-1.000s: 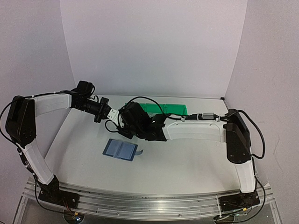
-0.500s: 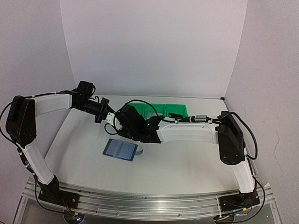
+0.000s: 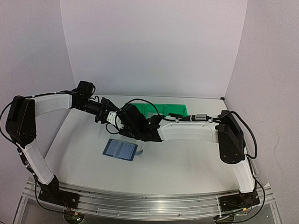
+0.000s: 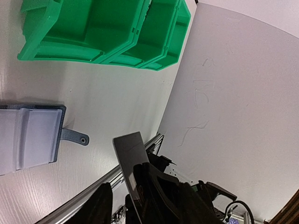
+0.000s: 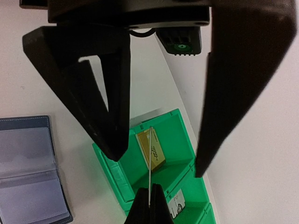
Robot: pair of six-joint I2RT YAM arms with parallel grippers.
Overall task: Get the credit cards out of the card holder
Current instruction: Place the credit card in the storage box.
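A dark grey credit card (image 4: 128, 151) hangs in the air above the table. My right gripper (image 5: 150, 186) is shut on its lower edge, and from there I see the card edge-on as a thin line (image 5: 150, 158). My left gripper (image 3: 112, 117) is open, one finger (image 5: 100, 107) on each side of the card and apart from it. The two grippers meet left of the green bins; the right one (image 3: 121, 120) sits just beside the left. The blue card holder (image 3: 120, 149) lies open and flat on the table, pale sleeves up, strap (image 4: 74, 136) sticking out.
A row of green bins (image 3: 180, 108) stands at the back of the table. One bin (image 5: 180, 128) holds a tan-gold card (image 5: 153, 149), and the bin beside it holds a silver-grey card (image 5: 176, 204). The white wall rises close behind them.
The right arm reached left to the card that the left gripper held up and shut on it. The left gripper has then opened, letting go of the card.
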